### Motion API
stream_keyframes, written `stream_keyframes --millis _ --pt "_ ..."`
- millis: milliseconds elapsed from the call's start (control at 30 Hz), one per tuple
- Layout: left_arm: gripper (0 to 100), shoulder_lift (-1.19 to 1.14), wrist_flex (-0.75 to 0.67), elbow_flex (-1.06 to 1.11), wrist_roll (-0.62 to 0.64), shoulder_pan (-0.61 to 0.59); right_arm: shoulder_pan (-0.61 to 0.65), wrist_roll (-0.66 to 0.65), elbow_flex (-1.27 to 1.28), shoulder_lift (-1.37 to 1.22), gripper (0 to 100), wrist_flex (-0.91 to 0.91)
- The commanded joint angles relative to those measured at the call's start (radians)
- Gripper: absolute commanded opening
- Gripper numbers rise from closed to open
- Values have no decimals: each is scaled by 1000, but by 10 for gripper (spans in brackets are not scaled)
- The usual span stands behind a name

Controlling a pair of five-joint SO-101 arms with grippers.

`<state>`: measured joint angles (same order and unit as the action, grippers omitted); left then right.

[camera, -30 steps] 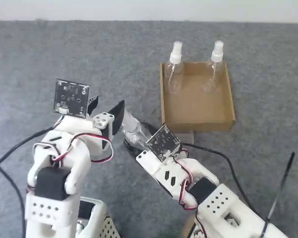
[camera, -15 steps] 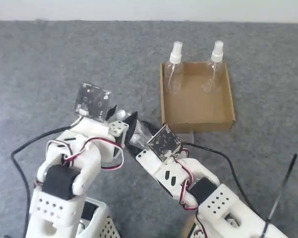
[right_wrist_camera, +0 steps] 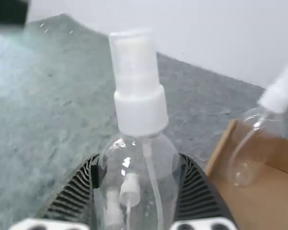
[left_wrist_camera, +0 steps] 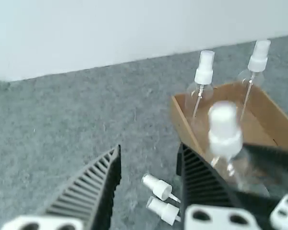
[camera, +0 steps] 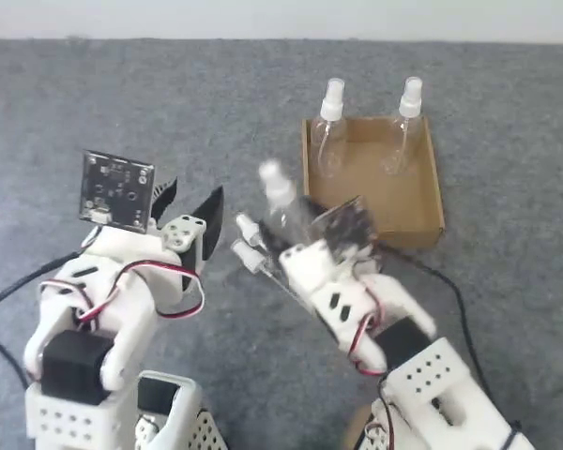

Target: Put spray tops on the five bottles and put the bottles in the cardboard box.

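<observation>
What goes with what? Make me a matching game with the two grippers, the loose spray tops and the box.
Things:
1. left gripper
2. right gripper
3. loose spray tops
4. cardboard box

States:
A. lying on the grey carpet
B. two bottles with tops on stand in it
C. open, with nothing in it
D. shut on a bottle that has its top on

Pairs: 1-C, 2-D, 3-A, 4-B
</observation>
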<state>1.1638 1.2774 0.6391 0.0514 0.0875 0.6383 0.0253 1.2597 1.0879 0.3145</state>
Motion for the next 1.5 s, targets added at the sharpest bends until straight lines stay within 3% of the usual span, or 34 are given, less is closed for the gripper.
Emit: stream_keyframes --millis 0,167,333,467,700,833,1300,1467 --pt "175 8 3 36 -6 3 -71 38 -259 -1 6 143" --pt "245 100 -114 234 -44 14 -94 44 -454 -168 6 248" --pt "315 226 -298 529 -66 173 -82 44 -663 -414 6 312" --pt "315 288 -328 599 -72 253 -50 46 -825 -567 6 390" --pt "315 236 -422 616 -51 135 58 37 -927 -595 6 530" --pt "315 153 -483 625 -46 117 56 37 -954 -573 6 621" --pt "315 81 -525 624 -46 114 -71 -23 -930 -463 6 693" --pt "312 81 -522 627 -41 109 -217 -20 -924 -464 6 618"
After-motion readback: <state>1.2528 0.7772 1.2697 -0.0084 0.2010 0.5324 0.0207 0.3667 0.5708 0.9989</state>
